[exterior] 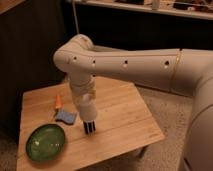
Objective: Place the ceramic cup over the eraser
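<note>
The ceramic cup (87, 108) is a plain white cylinder hanging upright at the lower end of the arm, near the middle of the table (125, 120) and a little toward its front edge. Its lower rim sits directly on top of the eraser (89, 128), a small black block with white vertical stripes that stands upright on the wood beneath it. The gripper (84, 96) is directly above the cup, pointing straight down, jaws clenched on the cup. The white arm (125, 65) reaches in from the right side and bends down at its elbow. A blue pad (66, 117) lies just beside the eraser toward the left edge. An orange object (58, 101) lies behind the pad. A green plate (46, 142) rests at the front left corner.
</note>
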Tool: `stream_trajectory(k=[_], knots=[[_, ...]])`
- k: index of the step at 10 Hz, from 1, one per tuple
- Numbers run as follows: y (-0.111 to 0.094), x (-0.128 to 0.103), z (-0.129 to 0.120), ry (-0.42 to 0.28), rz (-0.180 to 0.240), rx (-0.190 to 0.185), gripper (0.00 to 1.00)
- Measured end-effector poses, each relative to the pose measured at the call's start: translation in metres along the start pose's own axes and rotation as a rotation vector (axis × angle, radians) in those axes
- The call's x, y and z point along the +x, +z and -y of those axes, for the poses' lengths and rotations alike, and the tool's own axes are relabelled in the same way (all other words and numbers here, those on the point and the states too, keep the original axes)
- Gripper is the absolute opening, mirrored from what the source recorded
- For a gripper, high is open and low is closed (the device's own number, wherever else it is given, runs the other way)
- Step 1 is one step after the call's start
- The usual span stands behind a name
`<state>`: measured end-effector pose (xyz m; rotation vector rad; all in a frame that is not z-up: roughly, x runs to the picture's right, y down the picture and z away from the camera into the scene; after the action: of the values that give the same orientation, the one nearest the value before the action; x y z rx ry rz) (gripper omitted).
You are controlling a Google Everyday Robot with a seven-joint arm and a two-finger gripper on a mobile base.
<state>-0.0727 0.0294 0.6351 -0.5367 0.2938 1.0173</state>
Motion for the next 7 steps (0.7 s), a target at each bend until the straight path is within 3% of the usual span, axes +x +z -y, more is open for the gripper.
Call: stream_trajectory(k=[1, 2, 4, 5, 7], knots=[[0.000, -0.002, 0.013, 0.012, 0.001, -0.007, 0.00], [0.000, 0.000, 0.026, 0.026, -0.004, -0.038, 0.00], [0.003, 0.005, 0.040, 0.032, -0.021, -0.170, 0.00], [0.002, 0.006, 0.039, 0.026, -0.021, -0.191, 0.00], [-0.006, 0.009, 0.030, -0.004, -0.018, -0.193, 0.00]])
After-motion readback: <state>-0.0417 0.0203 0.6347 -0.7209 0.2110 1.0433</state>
